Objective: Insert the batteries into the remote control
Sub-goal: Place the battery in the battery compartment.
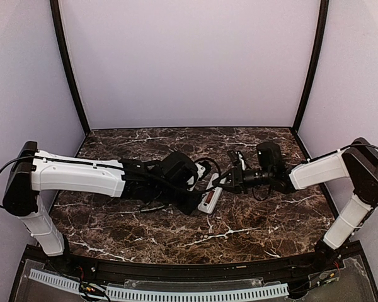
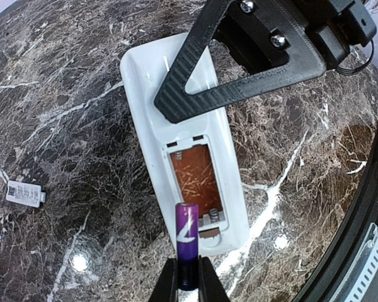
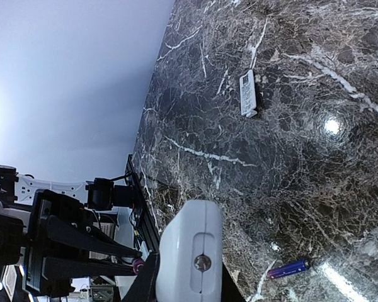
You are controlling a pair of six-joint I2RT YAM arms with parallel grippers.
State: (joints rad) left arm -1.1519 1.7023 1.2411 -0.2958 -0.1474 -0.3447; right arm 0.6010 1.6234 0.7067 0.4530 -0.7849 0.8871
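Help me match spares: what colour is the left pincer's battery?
The battery is purple with a white mark; left wrist view shows it best.

Both arms meet mid-table at the remote control [image 1: 210,199]. Left gripper [image 1: 197,200] is at its near end, right gripper [image 1: 230,181] at its far end. Dark marble table [image 1: 145,233].

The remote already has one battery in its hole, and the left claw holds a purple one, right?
Not quite. The remote has an empty bay: the left wrist view shows only a spring at one end. The left claw does hold a purple battery.
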